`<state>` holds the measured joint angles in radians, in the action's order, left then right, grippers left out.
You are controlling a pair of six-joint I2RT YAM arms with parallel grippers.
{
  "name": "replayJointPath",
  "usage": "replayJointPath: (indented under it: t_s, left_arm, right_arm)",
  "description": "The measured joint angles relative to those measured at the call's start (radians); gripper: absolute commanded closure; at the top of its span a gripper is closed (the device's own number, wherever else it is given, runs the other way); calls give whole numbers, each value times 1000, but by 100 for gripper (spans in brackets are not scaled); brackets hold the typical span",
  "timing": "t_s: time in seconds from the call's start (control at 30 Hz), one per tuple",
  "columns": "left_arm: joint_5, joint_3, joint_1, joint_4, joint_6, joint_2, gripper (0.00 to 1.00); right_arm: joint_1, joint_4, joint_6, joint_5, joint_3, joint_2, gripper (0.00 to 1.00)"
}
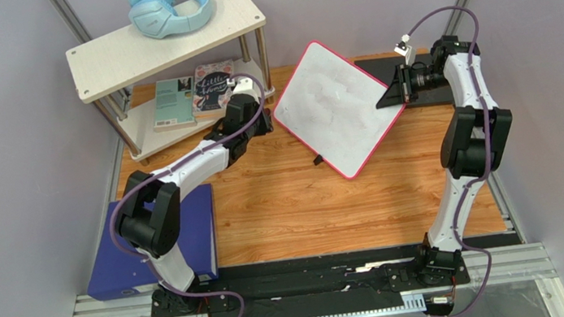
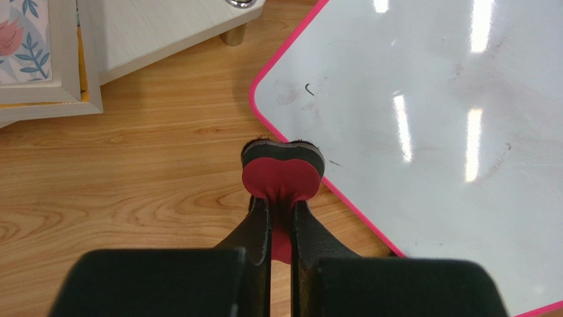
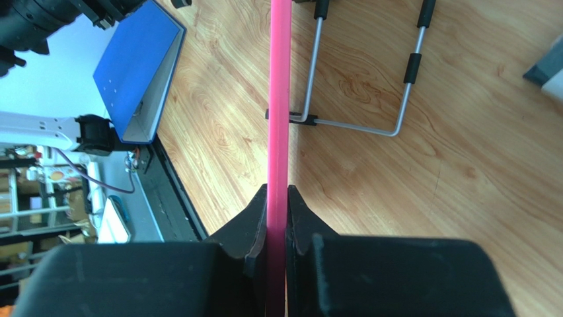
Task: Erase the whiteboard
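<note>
**Desk:** What do you have from the top camera?

**Operator:** I see the whiteboard (image 1: 338, 107) turned like a diamond, in the upper middle of the frame held up over the wooden counter (image 1: 308, 204). My left tool (image 1: 264, 121) sits just beside its left corner. My right tool (image 1: 384, 99) is on its right edge. A shelf (image 1: 163, 39) with blue headphones (image 1: 167, 8) on top and 2 books (image 1: 195, 96) below fills the upper left. A blue binder (image 1: 112, 271) lies at lower left.

**Desk:** And the left wrist?

**Operator:** My left tool is clamped tight on the tab of a red eraser (image 2: 283, 168) with a dark pad. The eraser sits in the centre of the frame, right at the board's pink rim. The board fills the right side, mostly white, with faint smudges and a few small black marks.

**Desk:** Right wrist?

**Operator:** I see the pink rim edge-on, running straight up the middle. My right tool is closed on it, a finger on each face. The board's wire stand (image 3: 357, 125) shows to the right of the rim, and the binder is at upper left.
</note>
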<state>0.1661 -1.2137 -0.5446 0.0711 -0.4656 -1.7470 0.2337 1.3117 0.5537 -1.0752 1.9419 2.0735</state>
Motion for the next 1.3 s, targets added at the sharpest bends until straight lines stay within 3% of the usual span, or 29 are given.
replayJointPath:
  t_s: [0.33, 0.6, 0.9, 1.3]
  left_arm:
    - [0, 14, -5, 0, 16, 0, 100]
    - [-1, 29, -6, 2, 24, -2, 100]
    - [-3, 40, -13, 1, 27, -3, 100]
    - [-4, 44, -19, 1, 40, -5, 100]
  right_arm:
    - [39, -76, -117, -13, -17, -22, 100]
    - [43, -314, -284, -8, -96, -123, 100]
    - [46, -406, -366, 5, -103, -140, 100]
    - [45, -563, -531, 86, -235, -216, 100]
